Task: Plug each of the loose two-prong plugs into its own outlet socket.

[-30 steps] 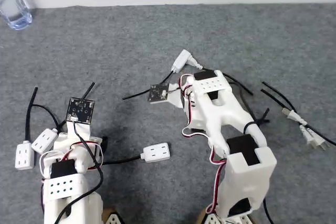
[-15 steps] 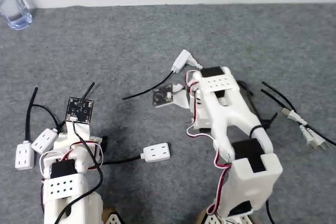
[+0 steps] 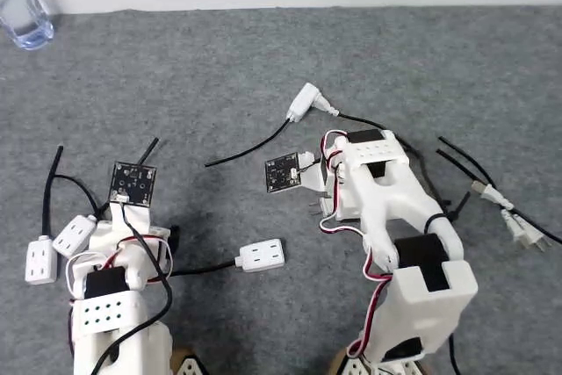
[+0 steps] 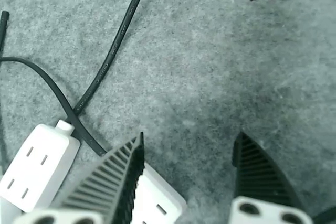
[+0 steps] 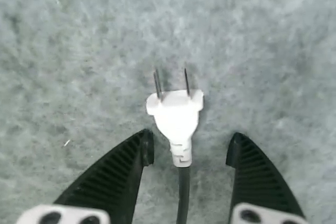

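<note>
Table cover grey felt-like cloth, rough, matt; plug smooth white plastic, prongs bare metal; cord black, matt; outlet socket smooth white plastic; left gripper ribbed dark plastic.

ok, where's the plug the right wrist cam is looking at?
In the right wrist view the white two-prong plug lies on the grey carpet between the open fingers of the right pincer, touching neither, prongs pointing away from the wrist.

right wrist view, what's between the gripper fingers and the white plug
In the right wrist view, bare grey carpet lies either side of the plug, between it and the open fingers of the right gripper; neither touches it.
</note>
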